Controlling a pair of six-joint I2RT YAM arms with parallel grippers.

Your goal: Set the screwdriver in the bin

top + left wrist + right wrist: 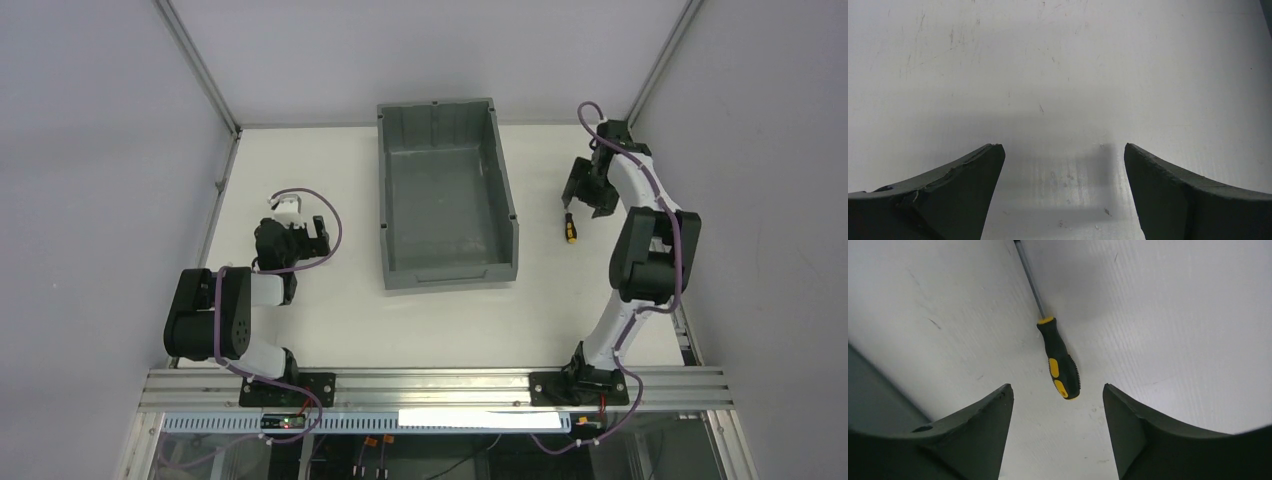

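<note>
Just ahead of the right gripper (pixel 1057 388), the screwdriver (pixel 1060 365) was seen lying flat on the white table (pixel 1173 315), and what a close approach it was! The yellow-and-black handle was pointed back toward the gripper, its butt end falling in line with the gap between the two dark fingers (pixel 973 430), while the thin shaft ran away from the gripper toward the top edge of the wrist view. The jaws were held spread wide, with nothing pinched and no contact with the handle to be made out. From above, the same tool (pixel 570 228) was picked out just beside the right gripper (pixel 588 200), on the side nearer the arm bases. Off to that gripper's left, near but apart from the screwdriver, the bin (pixel 505 190) was found standing upright with only its bare grey floor on show, its lowered lip turned toward the bases. Beyond the bin, well apart from the tool, the left gripper (pixel 308 232) was held low over the table; its fingers (pixel 958 190) were likewise parted, and only scuffed white surface was framed between them.
</note>
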